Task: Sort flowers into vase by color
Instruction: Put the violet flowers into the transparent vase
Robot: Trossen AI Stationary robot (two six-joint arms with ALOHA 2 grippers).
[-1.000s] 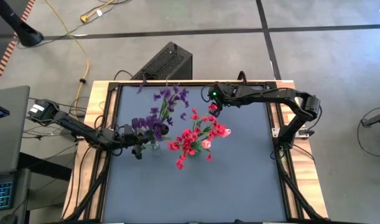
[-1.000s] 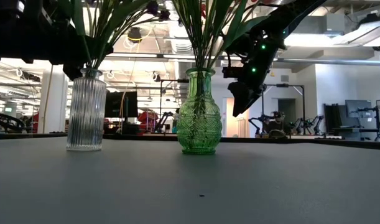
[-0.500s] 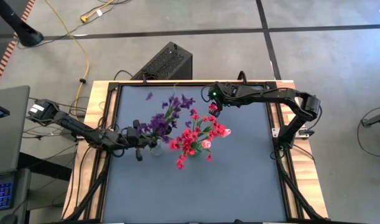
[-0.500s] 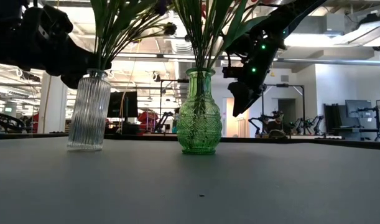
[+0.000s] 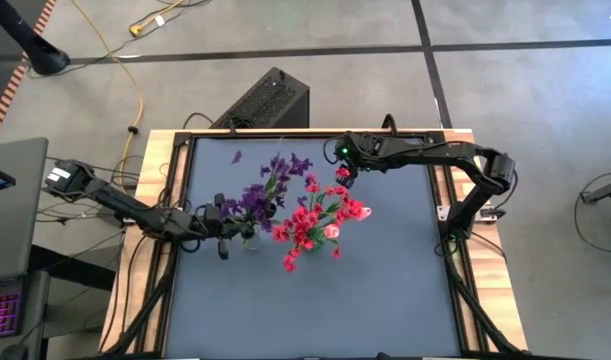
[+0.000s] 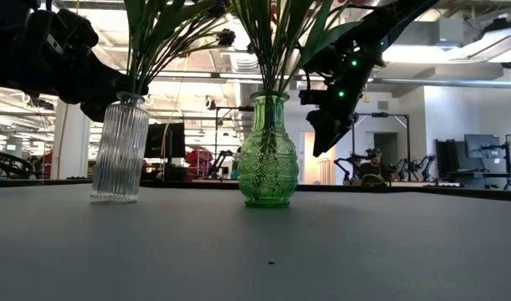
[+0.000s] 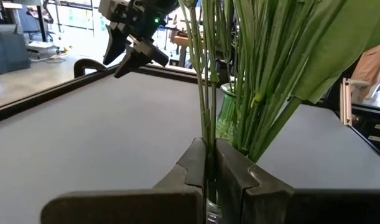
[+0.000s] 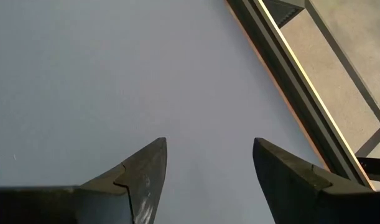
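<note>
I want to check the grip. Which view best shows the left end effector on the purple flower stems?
The left wrist view: the left end effector pinches the stems. High view shows it small; low view, a dark blur; right wrist view misses it.

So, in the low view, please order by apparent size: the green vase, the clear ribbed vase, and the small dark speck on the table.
1. Green vase and clear ribbed vase: about equal in height, the green one wider; their distance from the camera is uncertain, so I do not rank them.
2. Dark speck: by far the smallest.

No text, label, brand, number or sign can be read anywhere.
</note>
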